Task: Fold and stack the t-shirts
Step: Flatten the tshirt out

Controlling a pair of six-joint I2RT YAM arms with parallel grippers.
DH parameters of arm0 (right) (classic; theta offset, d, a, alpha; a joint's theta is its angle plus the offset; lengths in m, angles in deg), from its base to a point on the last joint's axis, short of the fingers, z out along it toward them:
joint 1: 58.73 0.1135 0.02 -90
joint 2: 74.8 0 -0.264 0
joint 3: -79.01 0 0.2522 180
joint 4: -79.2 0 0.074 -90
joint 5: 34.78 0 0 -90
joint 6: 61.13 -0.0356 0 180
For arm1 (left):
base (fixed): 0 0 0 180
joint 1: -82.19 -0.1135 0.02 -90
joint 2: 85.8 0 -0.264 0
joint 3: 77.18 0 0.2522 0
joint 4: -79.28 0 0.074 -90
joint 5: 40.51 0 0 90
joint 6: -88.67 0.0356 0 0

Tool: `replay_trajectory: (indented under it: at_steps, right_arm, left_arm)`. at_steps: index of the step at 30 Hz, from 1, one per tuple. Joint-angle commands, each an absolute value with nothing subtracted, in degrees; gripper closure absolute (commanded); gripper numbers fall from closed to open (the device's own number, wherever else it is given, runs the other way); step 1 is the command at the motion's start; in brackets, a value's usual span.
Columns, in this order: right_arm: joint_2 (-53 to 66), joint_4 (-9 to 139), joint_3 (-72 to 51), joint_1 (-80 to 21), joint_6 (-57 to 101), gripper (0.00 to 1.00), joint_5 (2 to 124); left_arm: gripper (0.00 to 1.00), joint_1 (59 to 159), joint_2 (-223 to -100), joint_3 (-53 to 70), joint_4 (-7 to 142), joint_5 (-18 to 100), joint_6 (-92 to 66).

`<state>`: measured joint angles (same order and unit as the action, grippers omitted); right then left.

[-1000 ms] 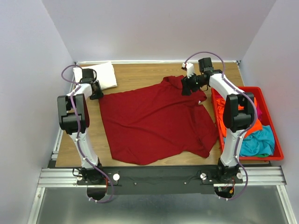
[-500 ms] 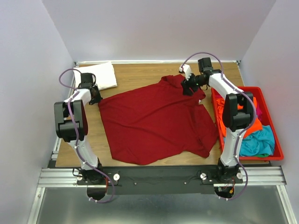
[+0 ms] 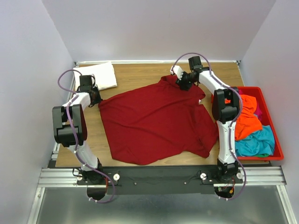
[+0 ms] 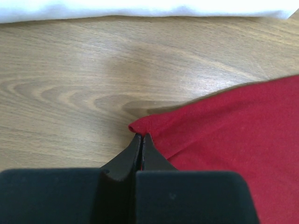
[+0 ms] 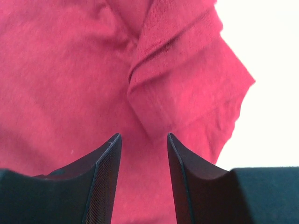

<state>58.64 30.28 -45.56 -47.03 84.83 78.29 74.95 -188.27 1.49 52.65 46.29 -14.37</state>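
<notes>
Where red t-shirt (image 3: 154, 121) lies, white t-shirt (image 3: 100, 74) beyond, bin (image 3: 276, 137) beside.

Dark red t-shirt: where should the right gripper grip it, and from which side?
Probably the doubled-over sleeve hem of the dark red t-shirt, coming at a slant from above. The right gripper is open over it, and the raised fold gives an edge to pinch; flat cloth nearby offers none.

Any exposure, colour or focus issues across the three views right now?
Right wrist: the area right of the dark red t-shirt is blown out to flat white, and the cloth reads pinker than it does overhead. Left wrist: the table wood grain is sharp, but the white t-shirt along the top edge is nearly clipped. Top external: even light, soft shadows, no obvious glare.
</notes>
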Motion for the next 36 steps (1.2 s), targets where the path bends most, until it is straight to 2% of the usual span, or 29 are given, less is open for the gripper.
replay_trajectory:
  at_steps: [1, 4, 13, 17, 23, 31, 36]
  right_arm:
    - [61.86, 29.93, -49.53, -46.25, 85.3, 0.51, 75.88]
    - [63.71, 29.84, -50.94, -46.25, 83.89, 0.55, 75.09]
    - [64.95, 29.93, -52.78, -46.16, 80.56, 0.85, 72.63]
    - [63.37, 30.1, -54.02, -46.17, 78.44, 0.92, 72.54]
    - [59.41, 30.37, -53.49, -46.17, 76.42, 0.99, 73.68]
    - [56.33, 30.54, -52.09, -46.25, 70.54, 0.99, 74.28]
    - [49.84, 30.28, -43.77, -46.08, 70.44, 0.99, 79.38]
  left_arm:
    - [1.0, 75.16, -185.55, 0.66, 54.44, 43.87, -13.38]
    - [1.0, 75.16, -185.38, 0.57, 54.53, 43.6, -13.38]
    - [1.0, 75.16, -184.5, 0.39, 54.97, 43.42, -13.29]
    - [1.0, 75.16, -184.15, 0.3, 55.06, 43.42, -13.29]
    - [1.0, 74.72, -183.97, 0.3, 55.15, 43.33, -13.2]
    - [1.0, 74.55, -183.62, 0.22, 55.32, 43.07, -13.11]
    - [1.0, 74.46, -183.18, 0.04, 55.5, 43.07, -13.11]
